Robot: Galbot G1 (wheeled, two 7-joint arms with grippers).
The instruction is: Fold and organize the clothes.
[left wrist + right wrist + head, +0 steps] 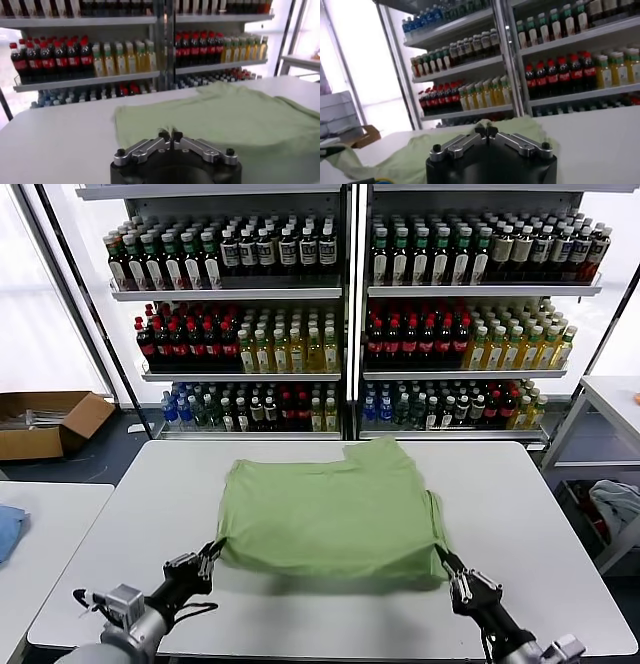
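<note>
A light-green shirt lies spread on the white table, folded into a rough rectangle, with one sleeve sticking out at the far side. My left gripper is at its near left corner, jaws shut on the fabric edge. My right gripper is at the near right corner, shut on a pinch of the cloth. The shirt stretches away from the left fingertips and sags low beside the right gripper.
Tall shelves of bottles stand behind the table. A cardboard box sits on the floor at far left. A blue cloth lies on the neighbouring left table. A side table and a bin of cloth are to the right.
</note>
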